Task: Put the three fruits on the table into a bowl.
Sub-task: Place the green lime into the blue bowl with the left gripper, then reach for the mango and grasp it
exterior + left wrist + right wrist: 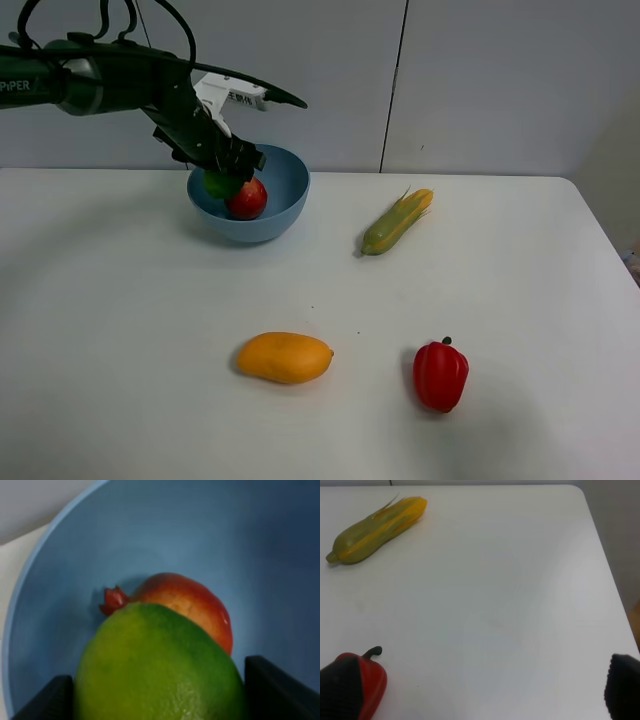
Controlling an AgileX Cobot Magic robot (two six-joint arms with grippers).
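We are working at a large plain white flat tabletop (120, 300), with pale grey wall panels standing behind its far edge. The dark fingers (282, 690) of our left gripper (160, 697) are clamping a round green lime (155, 650) from both sides, one pad pressing on each flank of the fruit. The lime is hanging inside the rim of a round light-blue glossy bowl (225, 540). A round red pomegranate with a small crown (195, 600) is lying on the bowl's floor just beyond it; we cannot tell whether the two fruits are touching.

In the high view the left arm is reaching in from the left edge and dipping over the bowl, which is sitting near the far side of the tabletop, left of the middle. An oval orange-yellow mango (285, 357) is lying on the bare tabletop, well apart from the bowl and nearer the front edge. A long yellow-green corn cob (397, 222) is lying aslant to the right of the bowl, and a glossy red bell pepper with a dark stem (441, 375) is resting to the right of the mango.

The fingers of our right gripper (480, 687) are standing wide apart and gripping nothing. They are hovering above the tabletop, one finger showing in front of the bell pepper in the wrist view.
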